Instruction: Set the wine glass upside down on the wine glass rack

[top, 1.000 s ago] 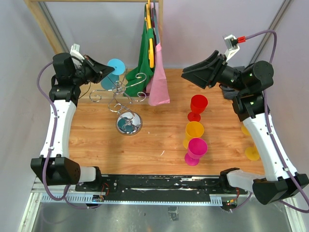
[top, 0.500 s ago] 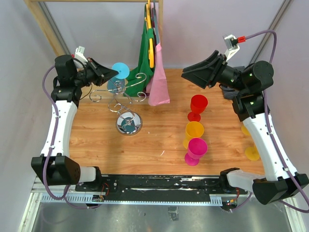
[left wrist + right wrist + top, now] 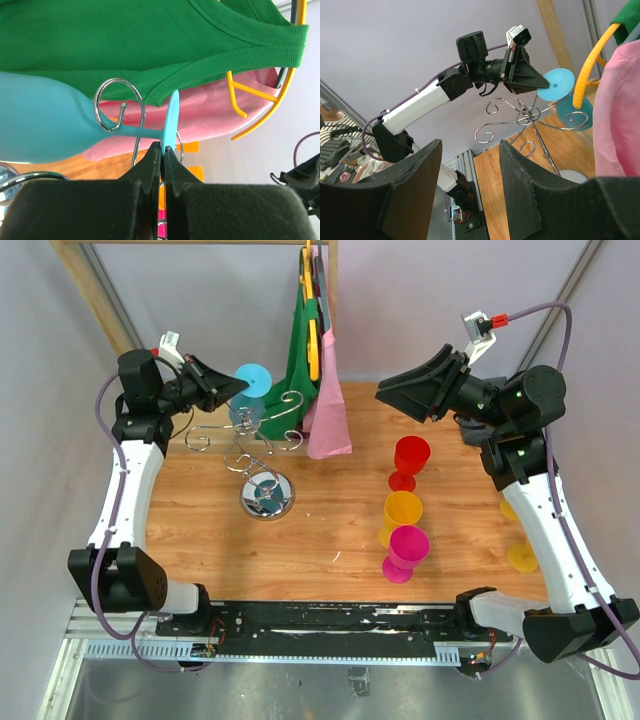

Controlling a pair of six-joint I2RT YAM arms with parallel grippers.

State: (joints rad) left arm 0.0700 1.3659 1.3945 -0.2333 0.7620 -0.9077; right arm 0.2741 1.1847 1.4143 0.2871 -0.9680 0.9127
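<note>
Wood-grain tabletop (image 3: 330, 530), lilac walls, a wooden clothes rail at 12 o'clock with green and pink garments on a yellow hanger. Shiny chrome wire wine glass rack (image 3: 262, 440) stands at roughly 10 o'clock of table centre, with its mirror-domed base toward 6 o'clock of the curled arms. Left gripper (image 3: 228, 390) is clenched on the thin foot disc of the light-blue plastic wine glass (image 3: 254, 378), held in the air over the rack's far side. Left wrist view: the fingertips meet on the disc edge-on, and the glass (image 3: 45, 120) runs out toward 9 o'clock from the left gripper (image 3: 162, 147), bowl farthest from the claw. The stem crosses one chrome curl hook (image 3: 119, 79); I cannot tell whether it sits inside the curl or only in front of it. Overhead, the bowl lies at about 7 o'clock of the foot, low among the hook arms, so the long axis is tilted with the foot uppermost. Right gripper (image 3: 392, 392) hangs released and empty at 3 o'clock, well apart from the rack; the left arm is the nearer. Judgement: the hang depends on the stem seating in the curl so that the foot catches above the wire before the claw lets go.
</note>
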